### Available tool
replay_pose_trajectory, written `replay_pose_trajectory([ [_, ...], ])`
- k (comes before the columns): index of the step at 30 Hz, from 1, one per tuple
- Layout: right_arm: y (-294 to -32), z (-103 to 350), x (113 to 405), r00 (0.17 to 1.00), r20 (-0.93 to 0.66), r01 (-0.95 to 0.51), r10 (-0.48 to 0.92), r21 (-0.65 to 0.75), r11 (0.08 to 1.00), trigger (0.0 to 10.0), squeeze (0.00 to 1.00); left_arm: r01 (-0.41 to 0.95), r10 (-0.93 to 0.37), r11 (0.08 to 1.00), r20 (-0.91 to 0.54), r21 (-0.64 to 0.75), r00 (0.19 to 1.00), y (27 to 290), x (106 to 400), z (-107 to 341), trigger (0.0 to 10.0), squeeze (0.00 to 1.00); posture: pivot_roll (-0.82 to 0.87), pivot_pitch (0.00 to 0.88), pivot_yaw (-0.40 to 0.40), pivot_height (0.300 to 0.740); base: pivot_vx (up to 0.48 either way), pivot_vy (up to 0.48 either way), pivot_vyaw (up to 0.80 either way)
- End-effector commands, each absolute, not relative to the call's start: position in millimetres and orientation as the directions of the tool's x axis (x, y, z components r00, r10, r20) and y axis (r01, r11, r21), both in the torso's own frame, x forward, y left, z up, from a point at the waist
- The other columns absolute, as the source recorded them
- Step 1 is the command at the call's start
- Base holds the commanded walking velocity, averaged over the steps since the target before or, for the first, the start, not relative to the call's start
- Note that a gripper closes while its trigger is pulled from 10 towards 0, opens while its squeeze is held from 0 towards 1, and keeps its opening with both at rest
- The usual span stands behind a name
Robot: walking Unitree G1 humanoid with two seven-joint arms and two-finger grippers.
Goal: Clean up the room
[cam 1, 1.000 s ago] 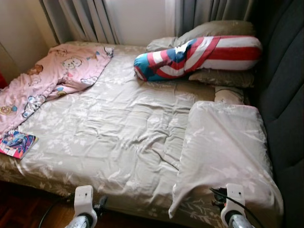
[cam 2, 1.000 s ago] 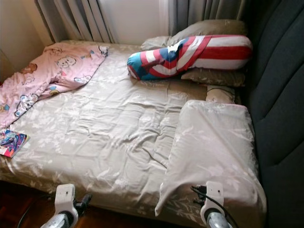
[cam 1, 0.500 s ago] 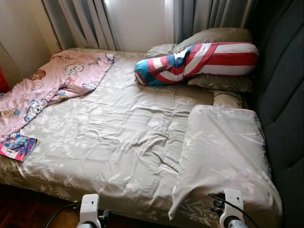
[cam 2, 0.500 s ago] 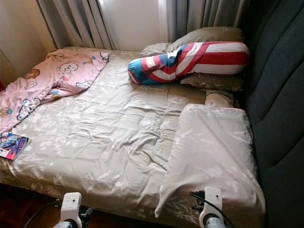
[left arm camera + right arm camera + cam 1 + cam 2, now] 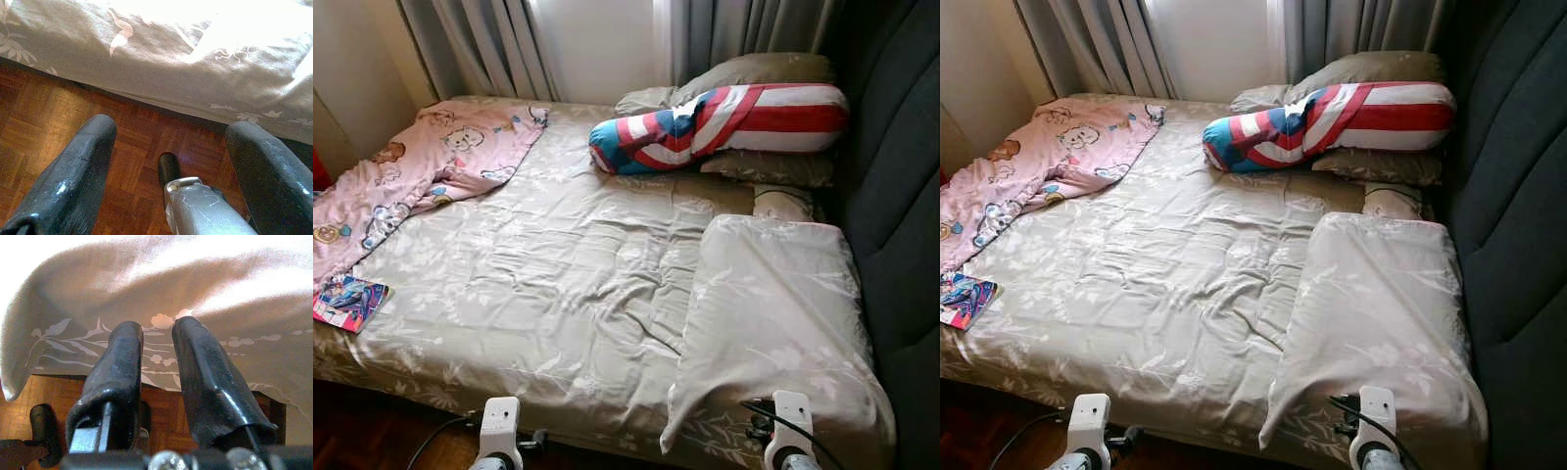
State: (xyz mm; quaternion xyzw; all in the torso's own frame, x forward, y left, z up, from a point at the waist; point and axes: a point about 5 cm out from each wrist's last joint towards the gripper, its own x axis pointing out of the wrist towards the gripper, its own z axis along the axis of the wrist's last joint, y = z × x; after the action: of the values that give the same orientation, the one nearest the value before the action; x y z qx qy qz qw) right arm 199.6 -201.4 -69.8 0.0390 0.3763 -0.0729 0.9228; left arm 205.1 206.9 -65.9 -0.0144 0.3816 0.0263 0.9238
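Observation:
A wide bed (image 5: 558, 274) with a rumpled beige flowered sheet lies in front of me. On its far left lies a pink cartoon blanket (image 5: 421, 166), with a colourful magazine (image 5: 347, 302) at the near left edge. A red, white and blue striped bolster (image 5: 724, 122) rests on beige pillows (image 5: 764, 70) at the head. A large beige pillow (image 5: 773, 323) overhangs the near right edge. My left gripper (image 5: 171, 127) is open, low over the parquet beside the bed edge. My right gripper (image 5: 156, 325) is partly open, just under the overhanging pillow's corner.
A dark padded headboard (image 5: 901, 196) runs along the right side. Grey curtains (image 5: 480, 49) and a bright window stand behind the bed, with a cream wall (image 5: 352, 88) at the left. Dark parquet floor (image 5: 44, 122) lies between me and the bed. A small pillow (image 5: 783, 204) sits by the headboard.
The whole picture has shifted slightly, so the camera moved. Both wrists sit a little lower in the picture. Nothing on the bed has moved.

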Motion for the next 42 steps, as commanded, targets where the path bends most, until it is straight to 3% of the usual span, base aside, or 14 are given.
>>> replay_pose_trajectory([
  [1, -200.9, -73.6, 193.6, 0.686, -0.719, 0.175, -0.107, 0.02, 0.984, 10.0, 0.0, -0.056, 0.046, 0.998, -0.714, 0.009, 0.698, 209.6, 201.8, -67.6, 10.0, 0.0, -0.07, 0.033, 0.03, 0.74, 0.0, 0.0, 0.0],
  [2, -200.9, -73.4, 193.8, 0.687, -0.719, 0.175, -0.106, 0.021, 0.984, 10.0, 0.98, -0.057, 0.045, 0.998, -0.714, 0.007, 0.698, 209.6, 201.7, -67.6, 10.0, 0.0, -0.07, 0.033, 0.029, 0.74, 0.0, 0.0, 0.0],
  [3, -201.2, -73.1, 194.2, 0.689, -0.716, 0.173, -0.107, 0.019, 0.985, 10.0, 1.0, -0.061, 0.046, 0.998, -0.713, 0.005, 0.7, 209.4, 201.8, -67.5, 10.0, 0.0, -0.07, 0.032, 0.028, 0.74, 0.0, 0.0, 0.0],
  [17, -202.5, -73.4, 193.5, 0.685, -0.719, 0.173, -0.117, 0.005, 0.985, 10.0, 1.0, -0.063, 0.044, 0.998, -0.705, 0.0, 0.707, 208.4, 203.3, -66.6, 10.0, 0.0, -0.07, 0.031, 0.028, 0.74, 0.0, 0.0, 0.0],
  [18, -202.6, -73.6, 193.3, 0.683, -0.721, 0.17, -0.118, 0.0, 0.985, 10.0, 0.91, -0.062, 0.044, 0.998, -0.705, 0.0, 0.708, 208.3, 203.3, -66.7, 10.0, 0.0, -0.07, 0.031, 0.028, 0.74, 0.0, 0.0, 0.0],
  [19, -202.9, -73.8, 192.9, 0.68, -0.723, 0.166, -0.121, -0.009, 0.986, 10.0, 0.15, -0.058, 0.042, 0.998, -0.705, 0.001, 0.707, 207.9, 203.2, -66.8, 10.0, 0.0, -0.07, 0.031, 0.028, 0.74, 0.0, 0.0, 0.0],
  [20, -203.2, -74.0, 192.5, 0.677, -0.725, 0.162, -0.124, -0.018, 0.987, 10.0, 0.0, -0.048, 0.037, 0.999, -0.705, 0.004, 0.708, 207.0, 203.0, -66.9, 10.0, 0.0, -0.07, 0.032, 0.029, 0.74, 0.0, 0.0, 0.0],
  [25, -202.3, -73.4, 193.8, 0.682, -0.721, 0.164, -0.118, -0.007, 0.986, 10.0, 0.0, -0.047, 0.034, 0.999, -0.703, 0.0, 0.71, 205.6, 203.1, -67.0, 10.0, 0.0, -0.07, 0.032, 0.029, 0.74, 0.0, 0.0, 0.0],
  [27, -202.1, -73.0, 194.5, 0.685, -0.719, 0.163, -0.116, -0.004, 0.987, 10.0, 0.4, -0.048, 0.034, 0.999, -0.703, 0.0, 0.71, 205.5, 203.2, -67.0, 10.0, 0.0, -0.07, 0.031, 0.03, 0.74, 0.0, 0.0, 0.0],
  [28, -202.1, -72.9, 194.7, 0.686, -0.719, 0.163, -0.116, -0.004, 0.987, 10.0, 1.0, -0.048, 0.034, 0.999, -0.703, 0.0, 0.71, 205.4, 203.2, -67.0, 10.0, 0.0, -0.07, 0.031, 0.031, 0.74, 0.0, 0.0, 0.0],
  [30, -202.0, -72.6, 195.2, 0.687, -0.717, 0.162, -0.117, -0.005, 0.987, 10.0, 1.0, -0.032, 0.026, 0.999, -0.703, 0.005, 0.71, 204.5, 203.3, -67.1, 10.0, 0.0, -0.07, 0.033, 0.031, 0.74, 0.0, 0.0, 0.0],
  [32, -202.0, -72.6, 195.2, 0.687, -0.717, 0.162, -0.117, -0.006, 0.987, 10.0, 0.69, -0.032, 0.026, 0.999, -0.703, 0.004, 0.711, 204.3, 203.2, -67.1, 10.0, 0.0, -0.07, 0.033, 0.032, 0.74, 0.0, 0.0, 0.0],
  [33, -201.9, -72.7, 195.2, 0.686, -0.718, 0.162, -0.119, -0.008, 0.987, 10.0, 0.0, -0.035, 0.026, 0.999, -0.703, 0.003, 0.711, 204.3, 203.1, -67.1, 10.0, 0.0, -0.07, 0.033, 0.032, 0.74, 0.0, 0.0, 0.0],
  [42, -198.2, -72.3, 196.6, 0.692, -0.712, 0.159, -0.115, -0.005, 0.987, 10.0, 0.0, -0.048, 0.028, 0.999, -0.702, -0.008, 0.712, 205.1, 203.2, -67.0, 10.0, 0.0, -0.07, 0.039, 0.038, 0.74, 0.0, 0.0, 0.0],
])
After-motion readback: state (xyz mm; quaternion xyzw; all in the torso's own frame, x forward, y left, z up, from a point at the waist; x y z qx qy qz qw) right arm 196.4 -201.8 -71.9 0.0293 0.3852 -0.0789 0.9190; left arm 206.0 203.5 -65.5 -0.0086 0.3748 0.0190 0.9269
